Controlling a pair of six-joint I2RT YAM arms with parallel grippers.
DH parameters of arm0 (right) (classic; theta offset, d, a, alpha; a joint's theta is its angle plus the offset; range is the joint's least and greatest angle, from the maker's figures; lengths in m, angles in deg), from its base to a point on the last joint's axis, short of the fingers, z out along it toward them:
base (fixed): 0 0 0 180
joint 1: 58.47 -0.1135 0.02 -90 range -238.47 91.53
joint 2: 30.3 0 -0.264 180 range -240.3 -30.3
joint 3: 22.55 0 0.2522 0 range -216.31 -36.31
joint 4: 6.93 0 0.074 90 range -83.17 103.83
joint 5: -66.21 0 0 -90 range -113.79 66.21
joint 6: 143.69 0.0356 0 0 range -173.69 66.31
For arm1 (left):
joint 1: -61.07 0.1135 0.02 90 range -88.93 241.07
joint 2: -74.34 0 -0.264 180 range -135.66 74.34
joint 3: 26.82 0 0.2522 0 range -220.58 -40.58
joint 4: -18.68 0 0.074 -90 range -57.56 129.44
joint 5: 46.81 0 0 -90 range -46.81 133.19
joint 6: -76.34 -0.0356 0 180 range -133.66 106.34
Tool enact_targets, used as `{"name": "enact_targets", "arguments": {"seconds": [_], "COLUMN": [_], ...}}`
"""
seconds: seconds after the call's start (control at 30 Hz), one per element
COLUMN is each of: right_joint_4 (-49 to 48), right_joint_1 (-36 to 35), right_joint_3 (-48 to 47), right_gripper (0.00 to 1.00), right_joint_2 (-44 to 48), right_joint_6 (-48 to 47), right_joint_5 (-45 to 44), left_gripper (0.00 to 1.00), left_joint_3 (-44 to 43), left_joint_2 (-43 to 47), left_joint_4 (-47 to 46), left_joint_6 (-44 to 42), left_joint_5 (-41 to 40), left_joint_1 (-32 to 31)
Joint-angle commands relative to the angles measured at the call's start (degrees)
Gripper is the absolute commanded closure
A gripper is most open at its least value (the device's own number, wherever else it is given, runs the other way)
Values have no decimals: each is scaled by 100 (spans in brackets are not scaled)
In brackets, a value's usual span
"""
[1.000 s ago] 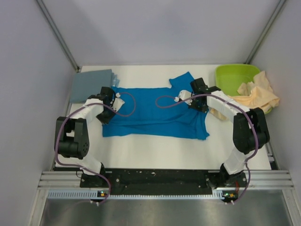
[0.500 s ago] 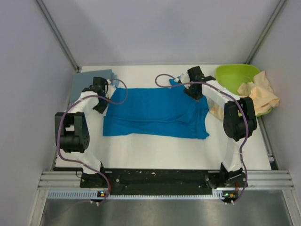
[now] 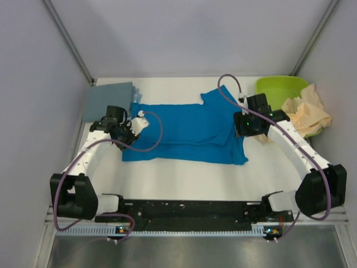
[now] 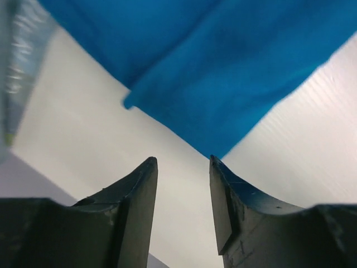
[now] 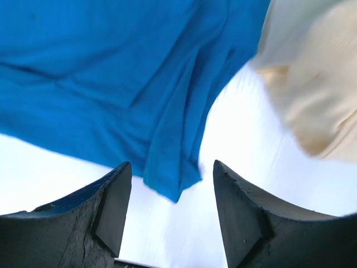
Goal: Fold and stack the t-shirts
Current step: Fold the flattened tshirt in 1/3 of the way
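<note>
A folded grey-blue shirt (image 3: 109,100) lies at the desk's (image 3: 184,173) far-left corner. The left jaws hang narrowly parted and empty at the left edge of the bright blue t-shirt (image 3: 187,131), spread mid-desk. The right jaws gape wider, empty, above its right corner, near the cream shirt (image 3: 304,114) draped over the green tub (image 3: 279,89).

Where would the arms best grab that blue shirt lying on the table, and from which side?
Probably at a corner on each end. The blue shirt lies flat, and its corners jut out on the table, so a finger could slip under. The left gripper faces a corner from the left, the right gripper one from the right; both stand open.
</note>
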Motion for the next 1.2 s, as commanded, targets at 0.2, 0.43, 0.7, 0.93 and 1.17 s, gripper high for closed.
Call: {"name": "enact_targets", "arguments": {"seconds": [0.2, 0.43, 0.7, 0.93, 1.17], "right_joint_4": [-500, -668, -807, -923, -984], "right_joint_1": [289, 324, -598, -898, -355], "right_joint_3": [2207, 2780, 2516, 2306, 2349], "right_gripper": [45, 48, 31, 34, 39], "right_joint_2": [1248, 1661, 1365, 292, 343], "right_joint_6": [1928, 2325, 1719, 1710, 1763], "right_joint_5": [1081, 871, -457, -1537, -2119], "left_gripper": [42, 52, 100, 100, 100], "left_joint_3": [1323, 1771, 1798, 1807, 1930], "left_joint_2": [-260, -647, -419, -111, -67], "left_joint_4": [-754, -1414, -1266, -1046, -1089], "left_joint_6": [-1059, -1042, -849, -813, -1094], "left_joint_5": [92, -390, -356, -732, -1313], "left_joint_1": [-102, -208, -208, -208, -173]}}
